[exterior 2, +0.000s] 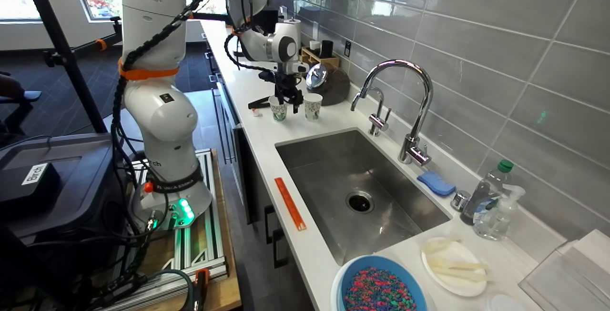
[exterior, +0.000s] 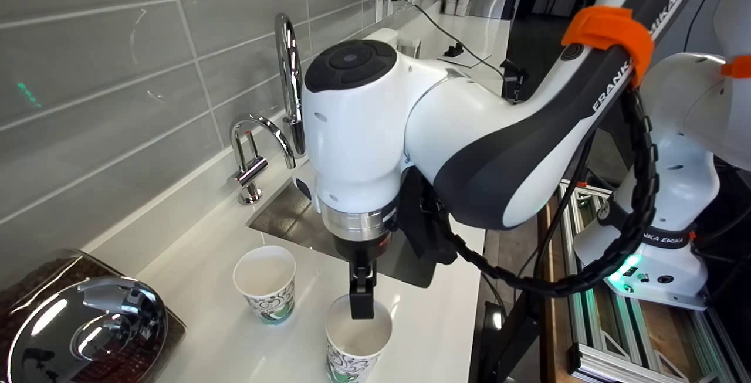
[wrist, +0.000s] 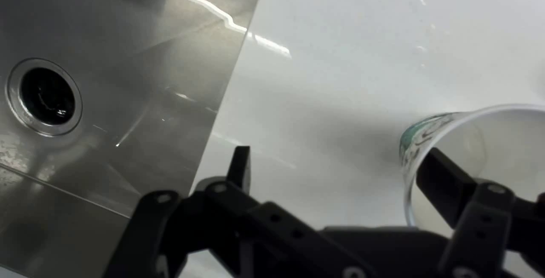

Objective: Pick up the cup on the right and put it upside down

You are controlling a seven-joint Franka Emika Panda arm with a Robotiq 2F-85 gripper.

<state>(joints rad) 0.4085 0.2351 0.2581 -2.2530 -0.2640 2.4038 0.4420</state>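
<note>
Two white paper cups with grey and green print stand upright on the counter. The right cup in an exterior view lies right under my gripper; it also shows in an exterior view. The left cup stands apart from it and shows there too. In the wrist view my gripper is open. One finger overlaps the mouth of a cup, with the near rim between the fingers. The other finger is outside, over the counter. How deep the finger reaches cannot be told.
A steel sink with two chrome faucets lies beside the cups. A container with a shiny lid stands near the left cup. A red strip, blue bowl and white plate lie farther off.
</note>
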